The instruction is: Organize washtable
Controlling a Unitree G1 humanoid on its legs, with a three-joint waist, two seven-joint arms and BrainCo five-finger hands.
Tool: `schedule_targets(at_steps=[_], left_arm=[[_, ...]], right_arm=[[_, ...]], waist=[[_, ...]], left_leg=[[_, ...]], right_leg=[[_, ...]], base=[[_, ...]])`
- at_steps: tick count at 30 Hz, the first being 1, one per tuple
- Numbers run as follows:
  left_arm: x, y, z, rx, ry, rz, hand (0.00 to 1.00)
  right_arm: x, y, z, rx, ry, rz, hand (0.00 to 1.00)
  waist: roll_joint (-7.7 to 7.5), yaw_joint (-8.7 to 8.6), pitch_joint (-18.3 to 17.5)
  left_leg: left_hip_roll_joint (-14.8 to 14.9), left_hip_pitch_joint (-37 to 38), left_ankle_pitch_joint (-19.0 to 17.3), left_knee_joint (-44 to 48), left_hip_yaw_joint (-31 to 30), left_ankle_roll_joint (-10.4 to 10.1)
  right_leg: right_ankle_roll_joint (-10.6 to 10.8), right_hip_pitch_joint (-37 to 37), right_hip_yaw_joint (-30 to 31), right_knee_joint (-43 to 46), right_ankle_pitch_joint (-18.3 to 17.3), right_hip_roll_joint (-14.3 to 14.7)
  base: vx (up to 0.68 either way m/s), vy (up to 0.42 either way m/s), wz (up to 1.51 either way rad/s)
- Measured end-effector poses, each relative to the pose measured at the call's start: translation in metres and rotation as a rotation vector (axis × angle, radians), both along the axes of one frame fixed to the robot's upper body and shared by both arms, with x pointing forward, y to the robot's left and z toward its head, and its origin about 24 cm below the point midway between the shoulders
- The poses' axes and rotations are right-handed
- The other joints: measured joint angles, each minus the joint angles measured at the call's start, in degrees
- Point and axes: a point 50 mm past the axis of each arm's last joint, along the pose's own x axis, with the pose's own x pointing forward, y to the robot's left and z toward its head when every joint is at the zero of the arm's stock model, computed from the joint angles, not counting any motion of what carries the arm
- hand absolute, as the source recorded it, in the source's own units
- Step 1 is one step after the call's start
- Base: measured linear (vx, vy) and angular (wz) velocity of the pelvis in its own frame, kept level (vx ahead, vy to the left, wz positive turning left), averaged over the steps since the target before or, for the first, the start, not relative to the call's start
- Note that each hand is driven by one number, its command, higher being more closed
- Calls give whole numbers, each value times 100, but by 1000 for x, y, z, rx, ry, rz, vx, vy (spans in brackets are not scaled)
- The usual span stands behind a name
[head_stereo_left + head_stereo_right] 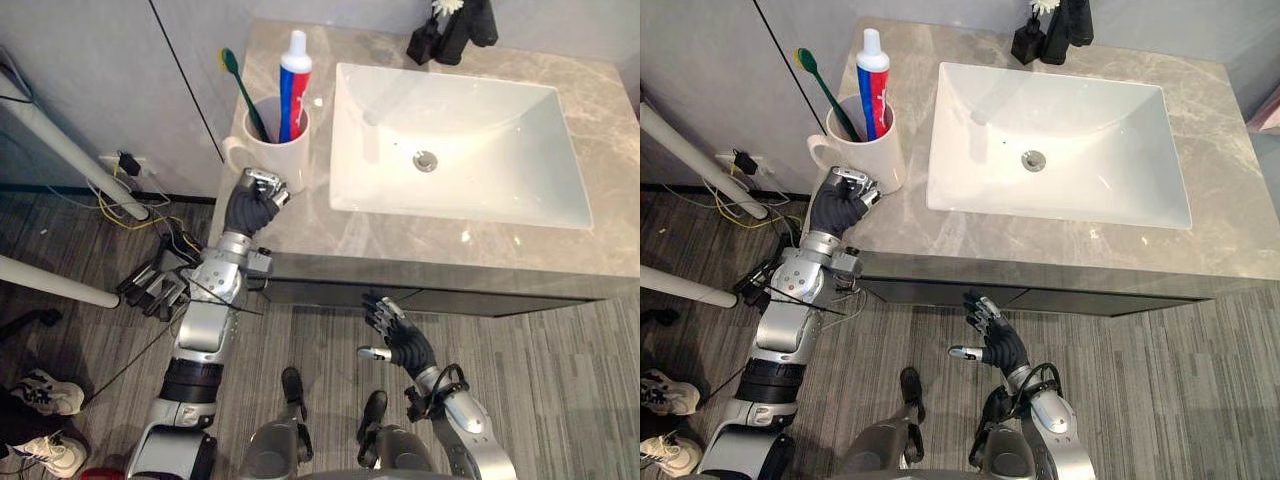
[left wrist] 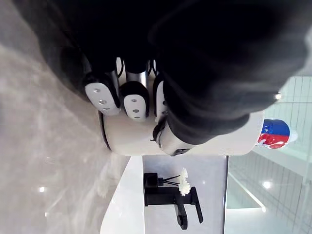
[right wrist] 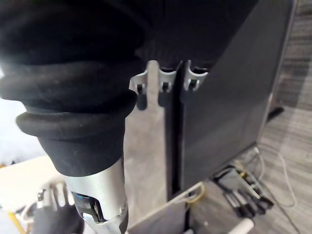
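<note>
Item: mug (image 1: 280,152), toothbrush (image 1: 240,85) and toothpaste (image 1: 293,80) upright inside, worktop (image 1: 400,245) left edge. We log left hand (image 1: 250,205) fisted, empty, knuckles touching mug's front wall; nearer arm. Right hand (image 1: 400,338) slack-fingered, below front edge.

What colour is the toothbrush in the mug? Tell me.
Green, head and handle alike; the toothbrush stands in the white mug, clearest in the left eye view.

The mug (image 1: 280,160) hides the lower ends of toothbrush (image 1: 243,90) and toothpaste (image 1: 293,85), while the black faucet (image 1: 460,35) seems cropped above.
</note>
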Motion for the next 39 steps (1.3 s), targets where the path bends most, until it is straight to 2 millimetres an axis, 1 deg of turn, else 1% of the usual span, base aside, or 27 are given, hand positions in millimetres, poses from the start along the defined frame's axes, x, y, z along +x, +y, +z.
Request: schedule_targets(at_steps=[2,5,10,17,20,21,26,30,35,38,39], left_arm=[[2,0,1,0,1,3,100],[6,-1,11,-1,-31,13,100],[16,-2,23,4,-52,33,100],[29,3,38,29,-74,68,100],[35,9,47,45,-84,102,100],[39,14,54,70,-92,130,100],[46,19,76,92,-126,173,100],[50,19,83,101,-130,185,100],[52,13,107,90,-188,188,100],[53,13,106,93,-183,193,100],[56,11,101,102,-161,198,100]], right_arm=[[0,0,0,0,0,-1,0],[0,0,3,-1,-12,-1,0],[0,0,6,0,-26,1,0],[0,0,6,-3,-25,-3,0],[0,0,6,-9,-27,9,0],[0,2,6,-7,-28,13,0],[-2,7,6,0,-26,32,0],[-2,8,6,2,-26,39,0],[-2,9,9,6,-43,40,0],[-2,9,9,10,-43,38,0],[-2,9,9,13,-45,36,0]], waist=[[1,-6,3],[-5,-3,157],[-27,-6,229],[-36,-21,237],[-58,-77,282],[-72,-134,329],[-89,-147,485],[-91,-150,493],[-116,-175,597],[-115,-183,598],[-115,-203,598]], left_leg=[[2,0,-1,0,3,-2],[11,0,-10,0,5,-17],[8,-13,-11,0,7,-16],[19,-88,12,2,11,17],[18,-90,6,2,18,26],[6,-93,-13,2,28,51],[1,-108,-18,3,44,62],[15,-198,-68,177,41,112],[10,-253,-88,237,47,121],[20,-293,-88,243,103,123],[15,-292,-105,269,125,148]], right_leg=[[0,-1,1,0,0,0],[0,-3,5,2,0,1],[-2,-14,1,2,2,3],[-10,-95,-9,-8,95,9],[-23,-98,-10,-26,169,10],[-26,-98,-8,-35,178,6],[-14,-101,-11,-82,235,5],[-14,-110,-15,-83,235,3],[-32,-143,-11,-85,248,2],[-42,-211,2,-91,306,3],[-42,-211,4,-91,322,3]], base=[[0,0,0],[0,0,0],[0,0,0],[18,-1,0],[0,0,0],[0,0,0],[7,1,0],[59,-12,2],[21,-5,0],[5,10,-11],[11,11,-6]])
